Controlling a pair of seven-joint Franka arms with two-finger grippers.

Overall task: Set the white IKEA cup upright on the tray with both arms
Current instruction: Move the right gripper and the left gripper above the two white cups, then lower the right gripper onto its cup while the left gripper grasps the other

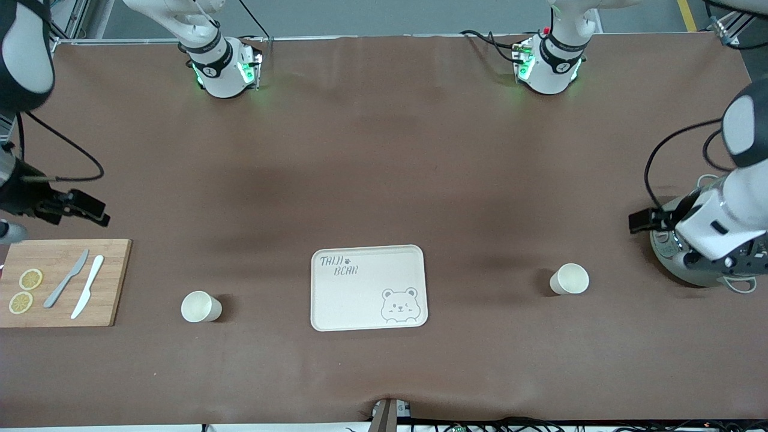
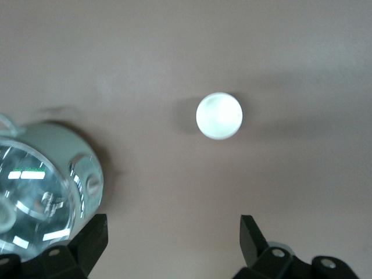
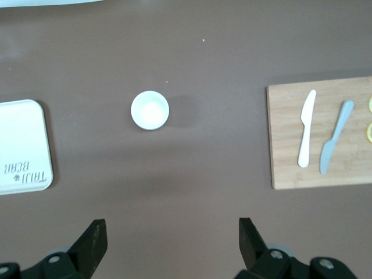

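The cream "TAIJI BEAR" tray (image 1: pixel 368 288) lies empty in the table's middle, near the front camera. One white cup (image 1: pixel 201 306) stands upright between the tray and the cutting board. A second white cup (image 1: pixel 569 279) stands upright toward the left arm's end. My left gripper (image 1: pixel 663 221) hangs open and empty over the edge of a metal pot. Its wrist view (image 2: pixel 173 232) shows the second cup (image 2: pixel 219 115) ahead. My right gripper (image 1: pixel 45 207) hangs open and empty over bare table beside the board. Its wrist view (image 3: pixel 172 232) shows the first cup (image 3: pixel 150 110) and the tray (image 3: pixel 23 145).
A wooden cutting board (image 1: pixel 63 282) at the right arm's end carries a grey knife (image 1: pixel 66 279), a white knife (image 1: pixel 87 286) and two lemon slices (image 1: pixel 30 279). A metal pot with a glass lid (image 2: pixel 40 192) stands under the left arm.
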